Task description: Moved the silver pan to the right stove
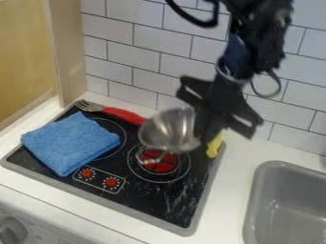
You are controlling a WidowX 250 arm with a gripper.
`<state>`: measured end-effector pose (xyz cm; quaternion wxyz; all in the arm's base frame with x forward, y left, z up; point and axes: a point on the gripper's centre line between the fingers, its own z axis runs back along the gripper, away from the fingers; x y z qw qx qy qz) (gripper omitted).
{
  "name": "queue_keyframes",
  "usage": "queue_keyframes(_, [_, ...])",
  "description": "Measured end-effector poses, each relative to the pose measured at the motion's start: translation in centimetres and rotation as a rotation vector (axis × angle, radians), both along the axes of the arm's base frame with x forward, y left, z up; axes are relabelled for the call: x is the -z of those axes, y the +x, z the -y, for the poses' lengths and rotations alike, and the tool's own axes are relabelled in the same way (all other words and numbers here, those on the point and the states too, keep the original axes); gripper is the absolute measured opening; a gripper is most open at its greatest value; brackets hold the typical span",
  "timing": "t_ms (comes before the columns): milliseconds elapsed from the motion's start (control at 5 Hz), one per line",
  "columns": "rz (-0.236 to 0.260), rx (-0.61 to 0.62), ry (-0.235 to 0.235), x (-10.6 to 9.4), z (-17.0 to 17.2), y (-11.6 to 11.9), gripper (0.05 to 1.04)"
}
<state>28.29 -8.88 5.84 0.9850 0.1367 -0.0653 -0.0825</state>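
The silver pan (170, 129) hangs tilted above the right stove burner (159, 161), its bowl facing the camera and hiding the burner's upper part. Against the pan's right edge is the black gripper (201, 134), which hangs down from the top right in front of the tiled wall. The contact between gripper and pan is partly hidden. Part of the pan's handle seems to show below the bowl, over the burner.
A folded blue cloth (70, 143) covers much of the left burner. Behind it lies a fork with a red handle (124, 116). A yellow object (214, 146) rests at the stove's right edge, and a grey sink (286, 205) is at the right.
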Motion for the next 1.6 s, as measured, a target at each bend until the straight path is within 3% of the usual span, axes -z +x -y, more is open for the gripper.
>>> queue_keyframes(1000, [-0.073,0.025,-0.025,3.8,2.3,-0.8,0.076])
queue_keyframes(1200, [-0.071,0.012,-0.028,4.0,2.4,-0.8,0.235])
queue_keyframes(1600, [-0.065,-0.008,-0.031,4.0,2.4,-0.8,0.805])
